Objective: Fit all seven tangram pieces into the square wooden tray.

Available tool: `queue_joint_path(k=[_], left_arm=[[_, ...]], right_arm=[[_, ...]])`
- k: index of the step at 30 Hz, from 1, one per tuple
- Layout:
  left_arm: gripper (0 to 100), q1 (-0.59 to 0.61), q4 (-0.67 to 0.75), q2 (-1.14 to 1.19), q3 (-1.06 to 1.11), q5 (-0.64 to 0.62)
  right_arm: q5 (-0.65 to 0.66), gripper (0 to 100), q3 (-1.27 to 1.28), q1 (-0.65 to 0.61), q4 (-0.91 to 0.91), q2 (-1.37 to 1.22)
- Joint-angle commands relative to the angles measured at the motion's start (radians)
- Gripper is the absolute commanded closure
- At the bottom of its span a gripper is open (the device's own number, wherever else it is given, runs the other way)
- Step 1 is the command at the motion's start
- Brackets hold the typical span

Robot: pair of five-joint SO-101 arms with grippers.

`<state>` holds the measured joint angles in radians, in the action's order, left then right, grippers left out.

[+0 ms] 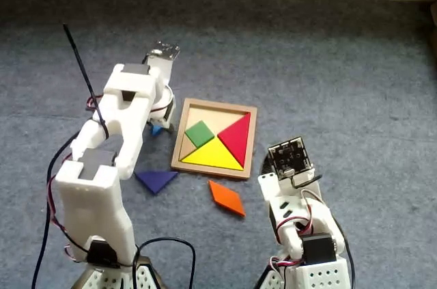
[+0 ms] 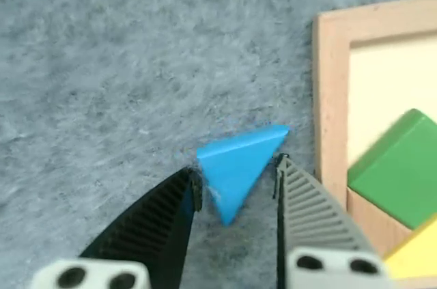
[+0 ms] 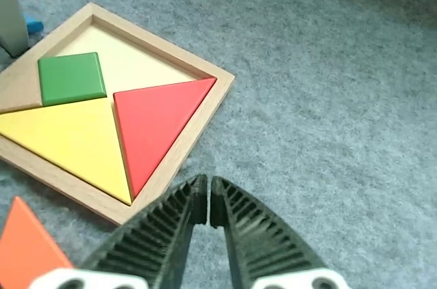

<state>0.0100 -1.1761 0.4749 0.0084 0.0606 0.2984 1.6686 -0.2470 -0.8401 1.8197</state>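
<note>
Grey, carpet-like fabric covers the worktop [image 1: 355,77]. The right gripper [image 3: 208,197] has its ribbed black fingers pressed together with nothing between them. It sits over the fabric just to the right of the tray's right edge, close to the red triangle's pointed end.

A little nearer the arm bases, an orange parallelogram [image 1: 227,197] lies flat on the fabric, near the tray's front edge but apart from it. To its left a dark blue triangle [image 1: 156,180] also lies flat, just beside the tray's near left corner.

Next comes the square wooden tray [image 1: 252,142], turned slightly askew on the worktop. Four pieces lie inside it. A small wood-coloured triangle sits in the near left corner. A large yellow triangle [image 1: 210,155] runs along the near edge. A red triangle [image 1: 237,135] sits against the right edge. A green square [image 1: 199,133] sits near the middle, touching the yellow triangle. The far part of the tray's pale floor is bare.

The left arm stretches out along the tray's left side. The left gripper [image 2: 237,176] has its fingers apart, one on either side of a small light blue triangle [image 2: 239,159]. That piece rests on the fabric just outside the tray's left rim, not touching the wood. The black finger [image 2: 171,214] meets one edge of the triangle; the grey finger [image 2: 307,207] stands just beside the opposite edge. I cannot tell whether they press on it.
</note>
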Motion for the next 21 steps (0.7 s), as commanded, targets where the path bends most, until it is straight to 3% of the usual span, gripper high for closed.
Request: queue_joint_path(k=[1,6,21], left_arm=[[85,-0.010,-0.029,0.013,-0.074,0.009],[85,-0.015,-0.025,0.015,-0.074,0.009],[100,-0.016,-0.021,-0.048,-0.053,0.012]], right_arm=[[0.012,96.4,0.065,-0.008,0.028,0.012],[0.012,96.4,0.065,-0.008,0.028,0.012],[0.012,96.4,0.065,-0.008,0.028,0.012]])
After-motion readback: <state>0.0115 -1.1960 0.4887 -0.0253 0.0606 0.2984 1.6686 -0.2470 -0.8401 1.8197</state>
